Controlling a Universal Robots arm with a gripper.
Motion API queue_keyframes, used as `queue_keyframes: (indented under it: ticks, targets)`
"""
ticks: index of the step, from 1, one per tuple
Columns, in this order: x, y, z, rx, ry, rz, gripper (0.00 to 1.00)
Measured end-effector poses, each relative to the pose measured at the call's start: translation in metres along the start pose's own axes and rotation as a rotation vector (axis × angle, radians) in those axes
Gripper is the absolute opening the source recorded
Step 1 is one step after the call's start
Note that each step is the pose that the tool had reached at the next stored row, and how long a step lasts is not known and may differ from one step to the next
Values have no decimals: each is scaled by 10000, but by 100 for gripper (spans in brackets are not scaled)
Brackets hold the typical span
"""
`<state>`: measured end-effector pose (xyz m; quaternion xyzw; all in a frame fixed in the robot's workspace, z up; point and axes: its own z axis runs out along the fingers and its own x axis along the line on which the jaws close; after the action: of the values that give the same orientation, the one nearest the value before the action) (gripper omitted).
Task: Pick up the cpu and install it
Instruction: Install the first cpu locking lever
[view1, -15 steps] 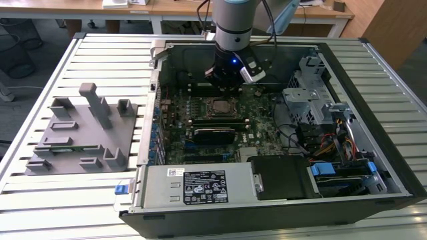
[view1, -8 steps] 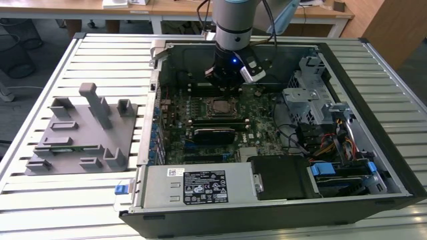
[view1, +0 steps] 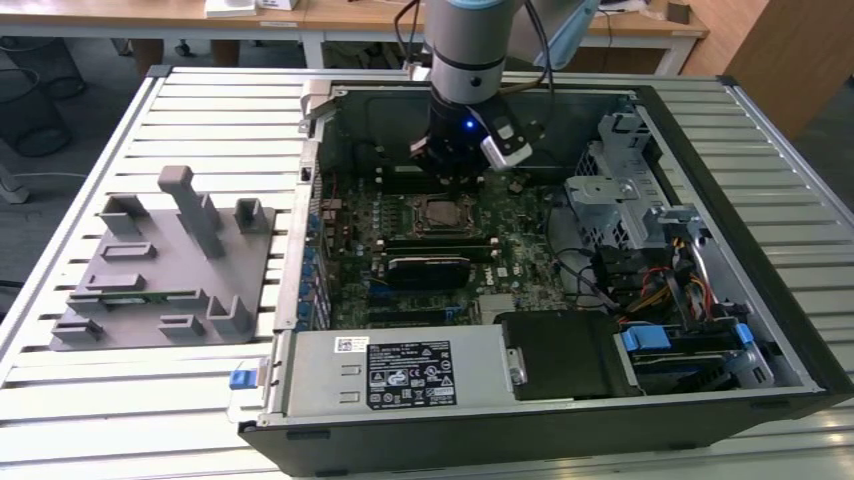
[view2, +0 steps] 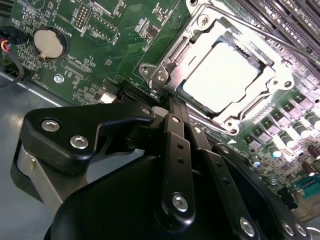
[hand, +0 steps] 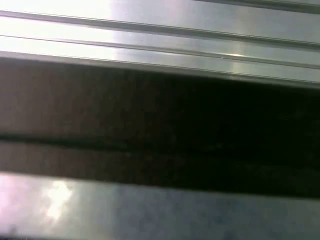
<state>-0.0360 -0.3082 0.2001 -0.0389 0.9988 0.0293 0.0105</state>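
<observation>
In the exterior view, an open computer case (view1: 747, 300) lies on a slatted metal counter (view1: 80, 400), its power supply (view1: 387, 372) nearest the camera. A grey fixture block (view1: 160, 270) sits on the counter at the exterior view's left, apart from the case. Farther in, the cpu (view1: 438, 212) lies in its socket on the green board (view1: 514, 255); the second wrist view shows its bright lid (view2: 220, 75) framed by the metal socket bracket (view2: 165, 65). The tool (view1: 461, 165) hangs just beyond and above the socket, its fingers (view2: 175, 112) drawn together, holding nothing.

Grey arm (view1: 467, 45), black screwed hand (view2: 175, 145)
</observation>
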Motion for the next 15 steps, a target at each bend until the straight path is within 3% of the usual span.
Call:
queue_keyframes:
  ticks: [9, 15]
  targets:
    - [-2, -13, 32, 133, 51, 1, 11]
    - [-5, -10, -10, 128, 62, 1, 11]
